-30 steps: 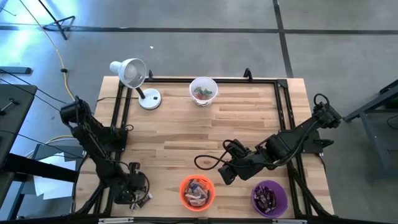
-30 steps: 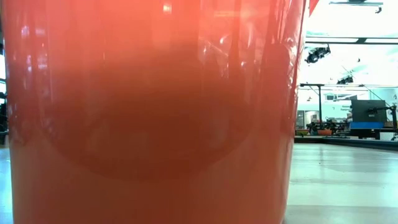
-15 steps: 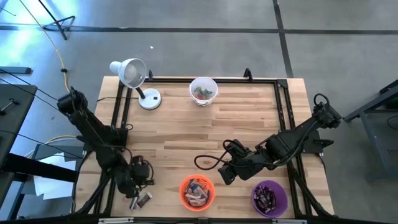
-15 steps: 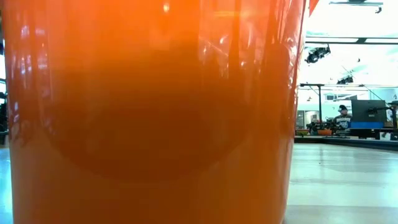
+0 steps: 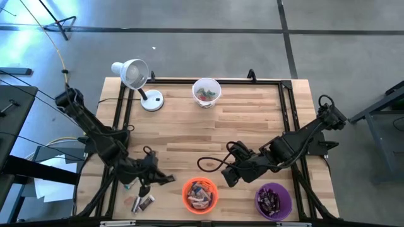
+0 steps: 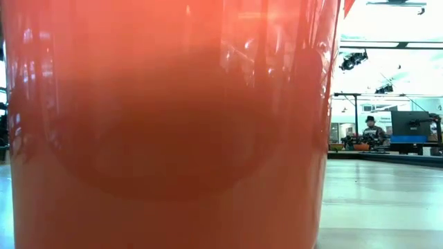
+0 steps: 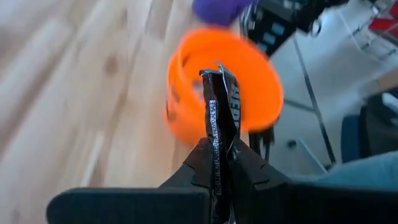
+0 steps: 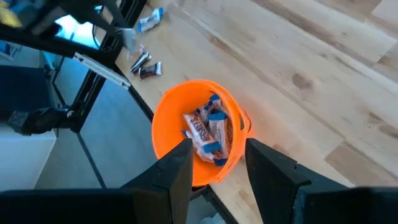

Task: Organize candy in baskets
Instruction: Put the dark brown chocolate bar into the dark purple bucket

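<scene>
Dark-wrapped candy bar (image 7: 219,118) is clamped upright between the closed fingers of the left gripper (image 5: 165,179), at 9 o'clock of the round orange plastic basket (image 5: 201,194) holding wrapped candies. Right gripper (image 5: 228,176), fingers (image 8: 179,163) apart and holding nothing, hovers at 1 o'clock of that basket; the purple basket (image 5: 273,200) sits at its 3 o'clock. Three loose wrapped candy pieces (image 5: 142,203) lie on the light wooden table (image 5: 189,129) near its front edge, at 9 o'clock of the orange basket

White desk lamp (image 5: 134,74) at table's (image 5: 183,135) far left corner, person (image 6: 374,131) in room beyond
</scene>
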Controlling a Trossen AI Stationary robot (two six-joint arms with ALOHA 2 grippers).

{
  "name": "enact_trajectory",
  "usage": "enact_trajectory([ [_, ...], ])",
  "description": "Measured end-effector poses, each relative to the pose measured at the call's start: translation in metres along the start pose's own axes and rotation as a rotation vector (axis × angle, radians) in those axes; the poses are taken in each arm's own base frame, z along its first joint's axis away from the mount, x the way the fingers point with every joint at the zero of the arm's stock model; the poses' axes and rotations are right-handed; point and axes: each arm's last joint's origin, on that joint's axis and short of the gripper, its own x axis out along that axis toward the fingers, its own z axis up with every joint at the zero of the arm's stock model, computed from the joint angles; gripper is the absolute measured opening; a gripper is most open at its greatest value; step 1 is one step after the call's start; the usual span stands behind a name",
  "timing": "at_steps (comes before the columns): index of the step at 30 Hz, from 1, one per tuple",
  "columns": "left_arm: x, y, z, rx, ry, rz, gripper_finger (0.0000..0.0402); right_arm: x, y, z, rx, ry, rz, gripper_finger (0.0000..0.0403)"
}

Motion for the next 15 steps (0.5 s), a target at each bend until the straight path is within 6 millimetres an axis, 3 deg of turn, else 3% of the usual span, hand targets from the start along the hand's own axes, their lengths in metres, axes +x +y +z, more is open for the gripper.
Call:
enact_trajectory([
  [6, -0.006, -0.01, 0.032, 0.019, -0.117, 0.017, 0.0006, 0.001, 0.0, 0.002, 0.089, 0.012, 0.001, 0.0142],
  [15, -0.007, -0.008, 0.052, 0.061, -0.169, 0.046, 0.0006, 0.002, -0.001, 0.004, 0.108, 0.071, 0.007, 0.0142],
])
